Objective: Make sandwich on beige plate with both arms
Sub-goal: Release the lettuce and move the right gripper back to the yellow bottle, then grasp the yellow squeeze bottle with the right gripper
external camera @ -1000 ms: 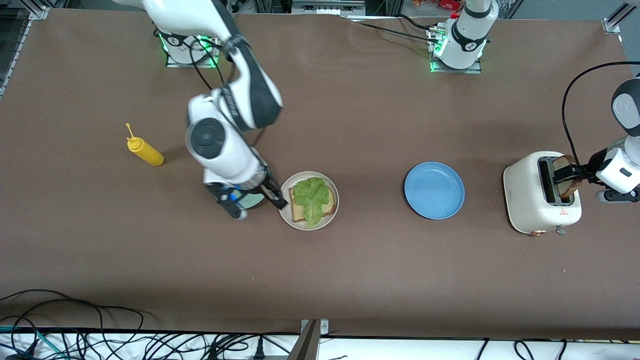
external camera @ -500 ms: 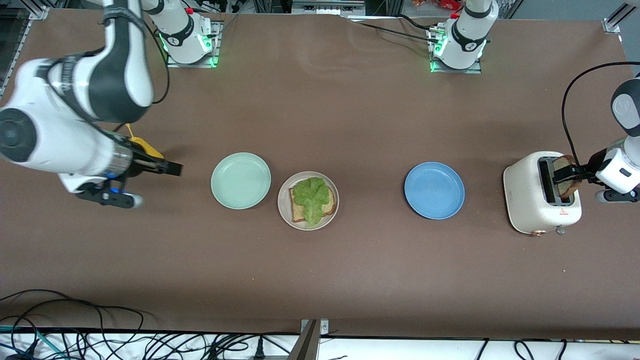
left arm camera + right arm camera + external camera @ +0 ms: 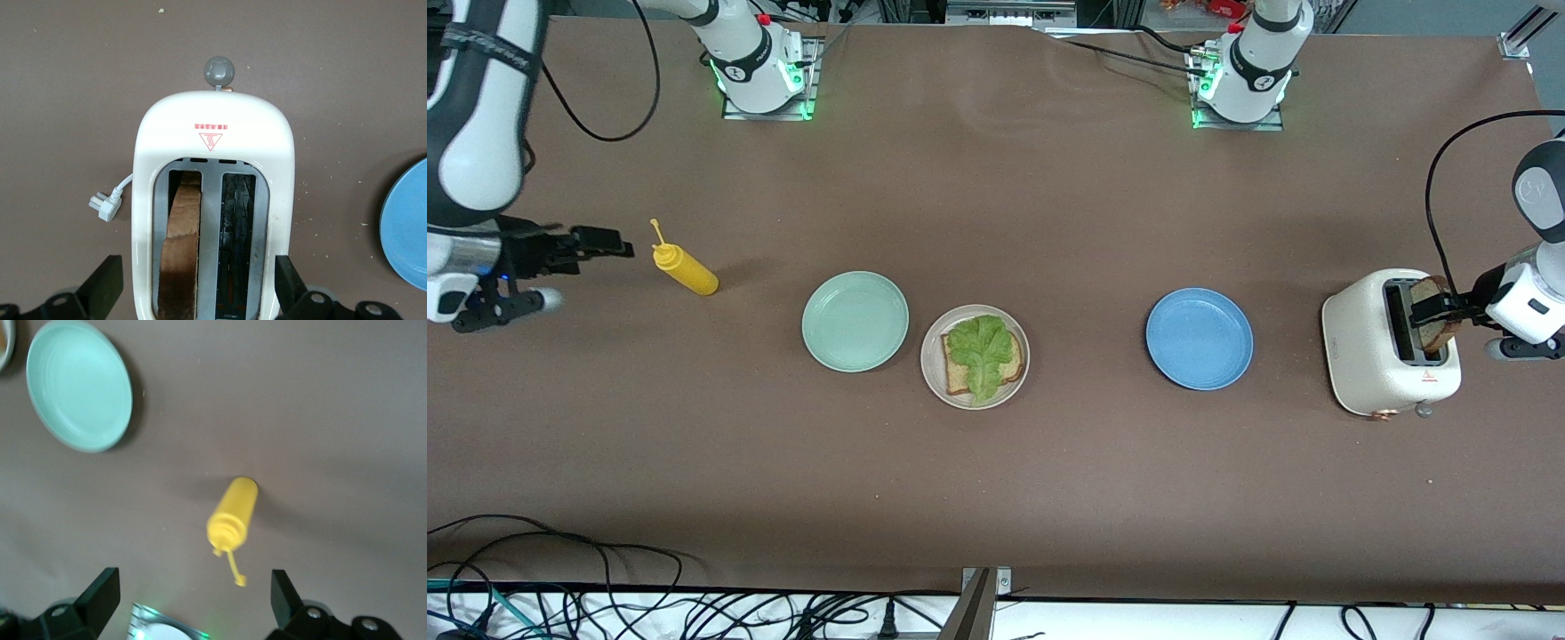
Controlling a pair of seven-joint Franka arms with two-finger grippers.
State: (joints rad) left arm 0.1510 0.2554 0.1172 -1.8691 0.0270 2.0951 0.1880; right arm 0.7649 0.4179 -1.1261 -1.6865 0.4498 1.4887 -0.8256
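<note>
The brown matte table (image 3: 1049, 222) is spanned by two glossy white jointed arms. The right arm is moving at its own end w/ the right gripper (image 3: 596, 244) hung over bare table just beside the yellow plastic squeeze bottle (image 3: 685, 269), fingers spread and nothing held; it is judged to be kept clear of the plates. The left gripper (image 3: 1436, 313) is set over the cream rounded two-slot toaster (image 3: 1360, 347), its black fingers (image 3: 103, 290) spread wide either side of the body, approx. lined up w/ the brown speckled bread slice (image 3: 180, 253) stood upright in one slot; no contact is seen, so the slice is judged not yet gripped. Three round plates are laid in a row: the blue plate (image 3: 1199, 338) toward the left arm's end, the mint-green plate (image 3: 855, 320) toward the right arm's, and the pale beige shallow plate (image 3: 930, 369) touching or nearly touching the green one. On the beige plate the half-built sandwich is seen: one bread slice (image 3: 957, 377) topped w/ a ruffled green lettuce leaf (image 3: 982, 349), top slice lacking, presumably the one in the toaster.
</note>
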